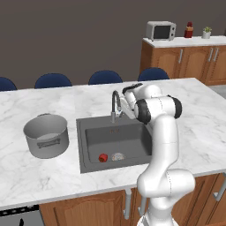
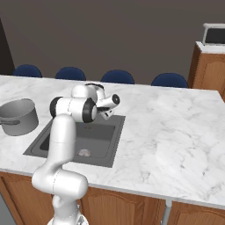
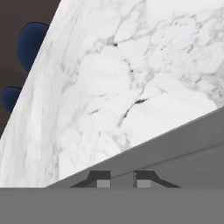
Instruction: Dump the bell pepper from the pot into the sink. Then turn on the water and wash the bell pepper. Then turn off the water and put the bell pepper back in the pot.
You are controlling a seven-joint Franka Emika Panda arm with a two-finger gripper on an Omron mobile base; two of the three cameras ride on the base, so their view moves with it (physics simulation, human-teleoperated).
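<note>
The small red bell pepper lies on the floor of the dark sink, just left of the pale drain. On the counter to the sink's left stands the grey pot, upright; it sits at the far left in the right base view. My gripper hangs over the sink's back edge, close to the right of the gooseneck faucet. No water shows. In the hand view the fingertips stand a narrow gap apart with nothing between them, over the sink's rim.
White marble counter runs around the sink. Blue chair backs line its far side. A microwave sits on a wooden cabinet at the back right. My arm's elbow rises over the basin.
</note>
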